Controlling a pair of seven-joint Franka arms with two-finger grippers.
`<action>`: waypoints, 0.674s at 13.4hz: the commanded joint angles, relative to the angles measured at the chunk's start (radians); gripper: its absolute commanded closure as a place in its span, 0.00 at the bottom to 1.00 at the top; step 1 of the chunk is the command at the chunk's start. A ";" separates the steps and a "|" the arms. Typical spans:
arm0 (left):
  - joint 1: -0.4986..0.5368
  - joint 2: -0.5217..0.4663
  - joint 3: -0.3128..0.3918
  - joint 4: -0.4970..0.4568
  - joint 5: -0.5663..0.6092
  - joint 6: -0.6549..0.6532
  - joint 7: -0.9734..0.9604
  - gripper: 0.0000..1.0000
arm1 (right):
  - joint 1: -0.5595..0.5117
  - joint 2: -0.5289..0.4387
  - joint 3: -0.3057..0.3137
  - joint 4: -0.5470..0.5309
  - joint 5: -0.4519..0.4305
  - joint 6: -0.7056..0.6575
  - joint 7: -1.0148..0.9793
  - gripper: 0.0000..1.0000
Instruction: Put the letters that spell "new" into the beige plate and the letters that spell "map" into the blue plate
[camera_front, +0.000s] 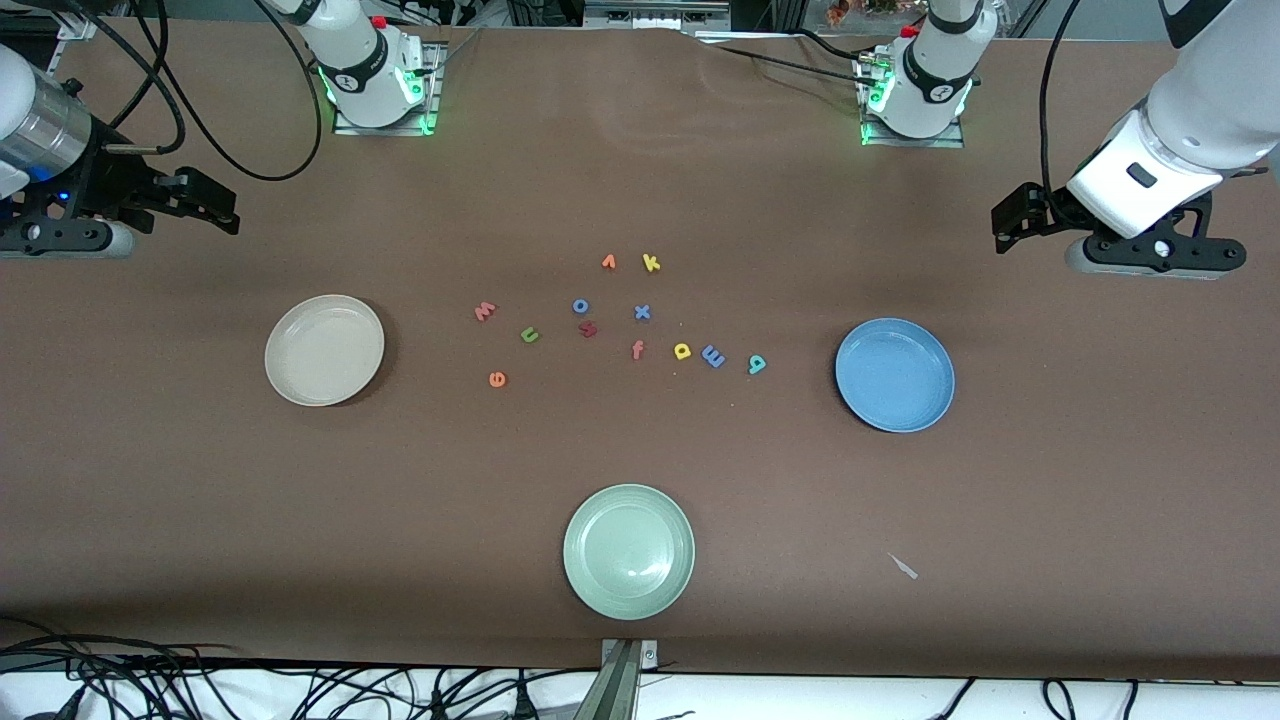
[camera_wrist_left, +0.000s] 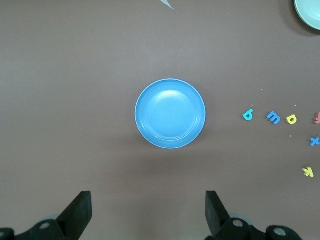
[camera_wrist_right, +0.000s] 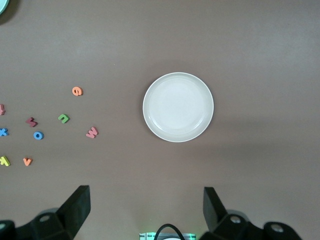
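Green plate aside, beige plate and blue plate sit empty (all twelve letters remain), both grippers' jaws wide.

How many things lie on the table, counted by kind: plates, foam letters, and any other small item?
Plates: 3 (beige plate, blue plate, pale green plate)
Foam letters: 12 (first: orange "e")
Small pale scrap: 1
Total: 16
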 joint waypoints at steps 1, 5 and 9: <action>0.003 0.007 -0.002 0.017 0.021 -0.004 0.022 0.00 | -0.011 -0.016 0.009 -0.011 -0.010 -0.001 -0.003 0.00; 0.003 0.007 -0.002 0.017 0.021 -0.004 0.022 0.00 | -0.005 -0.005 0.012 -0.011 -0.015 0.002 -0.003 0.00; 0.003 0.007 -0.002 0.017 0.021 -0.004 0.022 0.00 | -0.003 -0.001 0.012 -0.008 -0.015 -0.001 -0.003 0.00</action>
